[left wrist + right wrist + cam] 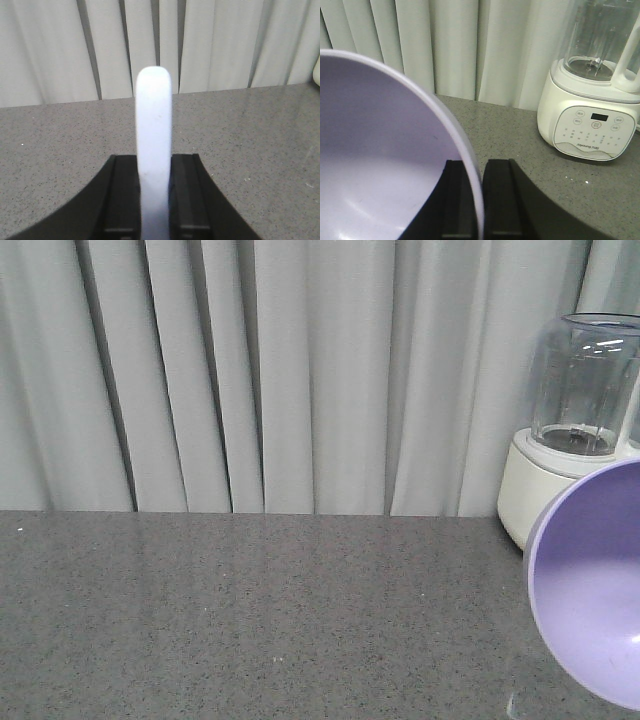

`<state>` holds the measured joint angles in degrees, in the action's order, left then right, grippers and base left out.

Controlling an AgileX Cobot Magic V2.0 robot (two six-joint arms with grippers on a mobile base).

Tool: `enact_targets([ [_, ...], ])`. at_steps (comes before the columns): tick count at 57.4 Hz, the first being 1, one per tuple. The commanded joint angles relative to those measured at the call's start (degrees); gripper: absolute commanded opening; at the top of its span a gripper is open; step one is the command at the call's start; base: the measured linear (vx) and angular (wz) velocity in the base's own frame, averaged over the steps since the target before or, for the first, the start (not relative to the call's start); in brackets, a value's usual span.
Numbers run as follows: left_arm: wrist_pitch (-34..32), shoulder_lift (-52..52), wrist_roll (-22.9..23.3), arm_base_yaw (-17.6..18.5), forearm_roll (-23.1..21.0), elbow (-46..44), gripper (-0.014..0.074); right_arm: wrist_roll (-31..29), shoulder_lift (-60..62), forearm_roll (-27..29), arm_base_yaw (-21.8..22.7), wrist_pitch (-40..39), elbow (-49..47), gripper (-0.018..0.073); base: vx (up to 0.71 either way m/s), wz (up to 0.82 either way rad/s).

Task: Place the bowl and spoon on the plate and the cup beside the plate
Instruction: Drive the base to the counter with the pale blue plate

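My left gripper (154, 165) is shut on the pale blue-white spoon (154, 130); its flat handle sticks up between the black fingers above the grey counter. My right gripper (479, 170) is shut on the rim of the lavender bowl (375, 150), one finger inside the wall and one outside. In the front view the bowl (590, 585) hangs tilted at the right edge, its inside facing the camera. The plate and the cup are out of view.
A white blender base with a clear jar (594, 95) stands on the grey speckled counter (250, 610) at the back right, close to the bowl; the blender (570, 430) also shows in the front view. Pale curtains (250, 370) hang behind the counter.
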<state>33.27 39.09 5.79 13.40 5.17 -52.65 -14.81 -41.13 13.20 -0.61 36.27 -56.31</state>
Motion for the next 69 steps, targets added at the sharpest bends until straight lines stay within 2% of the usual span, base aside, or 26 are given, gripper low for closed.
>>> enact_targets([
  [1, -4.5, 0.0, 0.1, 0.4, 0.1, -1.5, -0.0003, -0.4, 0.0, 0.6, 0.1, -5.3, -1.6, -0.0009, -0.01, 0.01],
  [69, -4.5, 0.0, 0.1, 0.4, 0.1, -1.5, -0.0003, -0.4, 0.0, 0.6, 0.1, -5.2, -1.6, -0.0009, -0.13, -0.02],
])
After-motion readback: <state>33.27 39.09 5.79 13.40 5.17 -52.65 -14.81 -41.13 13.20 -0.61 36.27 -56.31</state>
